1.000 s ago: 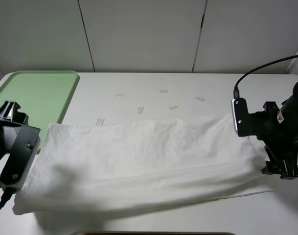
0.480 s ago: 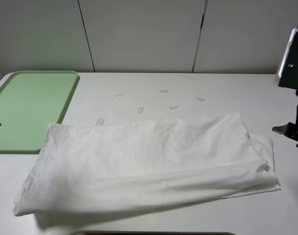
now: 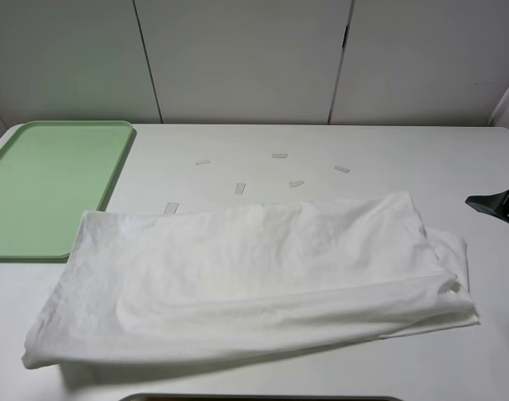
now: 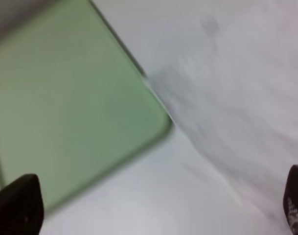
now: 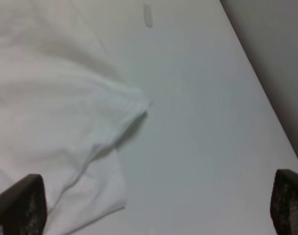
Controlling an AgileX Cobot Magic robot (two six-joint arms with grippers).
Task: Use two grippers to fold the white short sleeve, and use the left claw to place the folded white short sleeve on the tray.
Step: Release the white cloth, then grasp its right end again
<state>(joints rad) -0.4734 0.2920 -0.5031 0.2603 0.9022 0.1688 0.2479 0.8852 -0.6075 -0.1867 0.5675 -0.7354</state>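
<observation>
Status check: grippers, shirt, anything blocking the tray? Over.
Left gripper open, empty. Right gripper open, empty. White short sleeve folded long on table, beside tray, not on it. Nothing blocking.

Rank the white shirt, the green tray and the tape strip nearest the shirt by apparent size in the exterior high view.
1. white short sleeve: largest by far.
2. tray: clearly smaller, though the picture's left edge cuts part of it off.
3. tape strip: tiny.

6 small tape strips [image 3: 240, 188] on white table [image 3: 388, 150]
</observation>
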